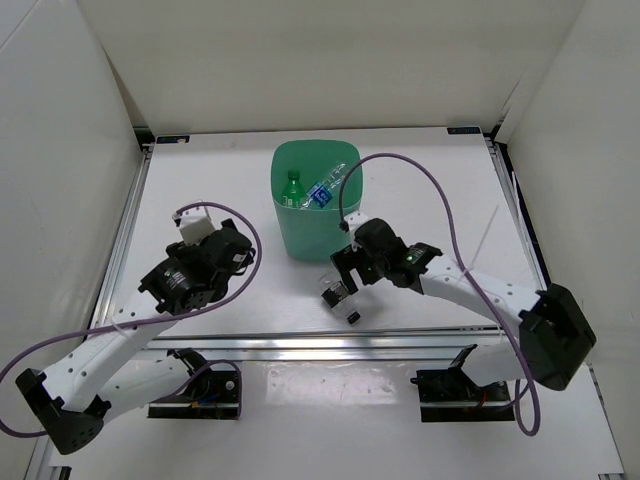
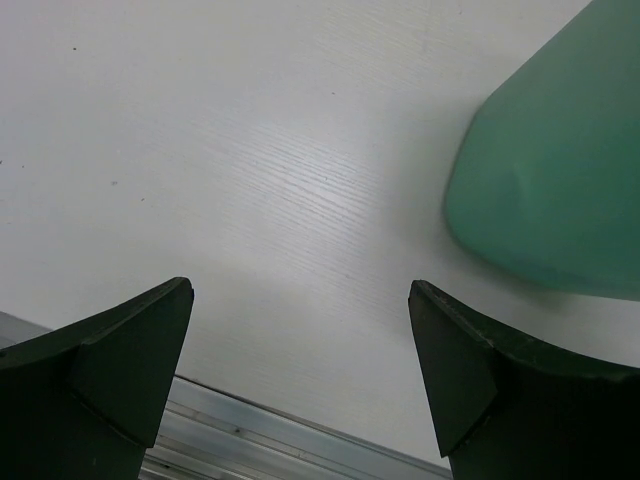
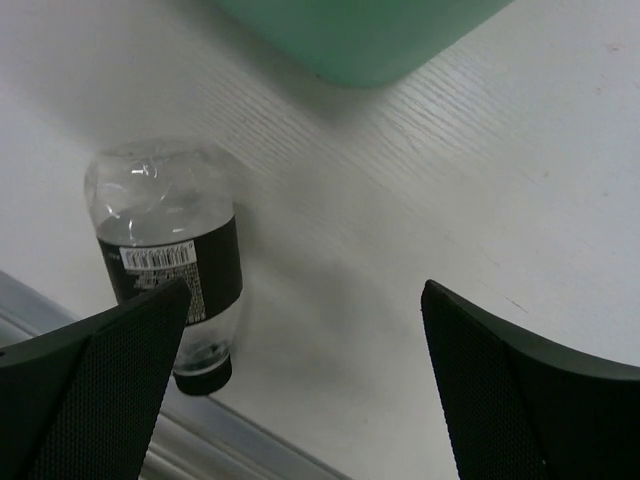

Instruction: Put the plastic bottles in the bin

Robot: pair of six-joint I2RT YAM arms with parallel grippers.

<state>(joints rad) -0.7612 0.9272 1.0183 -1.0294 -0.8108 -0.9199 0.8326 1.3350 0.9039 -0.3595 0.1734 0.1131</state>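
The left gripper (image 2: 300, 288) and right gripper (image 3: 305, 290) are wide open, holding nothing. A bottle (image 3: 170, 250) lies by the right one, near the bin (image 1: 300, 235).

From above, the walls of the bin (image 1: 315, 238) hide most of its inside: a green bottle (image 1: 292, 187) and a blue-labelled bottle (image 1: 321, 194) show only in part, and any others beneath cannot be counted. Towards the near edge of the desk (image 1: 215, 180), the dark-labelled bottle (image 1: 340, 297) lies partly under the right gripper (image 3: 305, 290), its label too small to read. In the right wrist view a finger (image 3: 100, 380) covers part of that label, and the bin is blurred and cut by the top edge. In the left wrist view the bin is cut by the right edge and the left gripper (image 2: 300, 288) by the bottom edge
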